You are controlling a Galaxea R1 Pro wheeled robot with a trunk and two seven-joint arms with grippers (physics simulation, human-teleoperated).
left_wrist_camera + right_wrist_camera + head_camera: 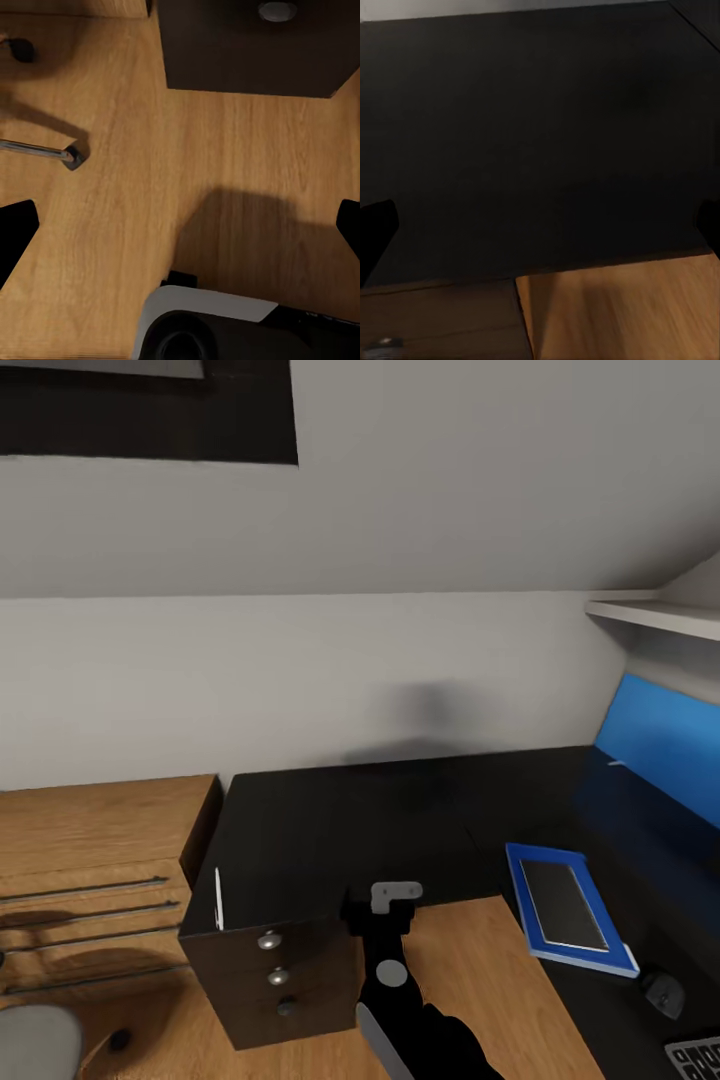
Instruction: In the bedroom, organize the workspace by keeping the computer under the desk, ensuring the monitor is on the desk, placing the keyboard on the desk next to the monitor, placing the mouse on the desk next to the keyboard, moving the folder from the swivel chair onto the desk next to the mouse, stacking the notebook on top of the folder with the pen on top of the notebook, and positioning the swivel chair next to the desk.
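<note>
I could read no text, label, brand or number anywhere; the keyboard (697,1057) keys were too small to make out.

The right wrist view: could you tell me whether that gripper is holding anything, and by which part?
Nothing is held: the right gripper is open, with the glossy black desk top showing between its fingertips.

Glossy black desk (400,820) bearing folder (570,908), pen (218,898), mouse (662,992).
</note>
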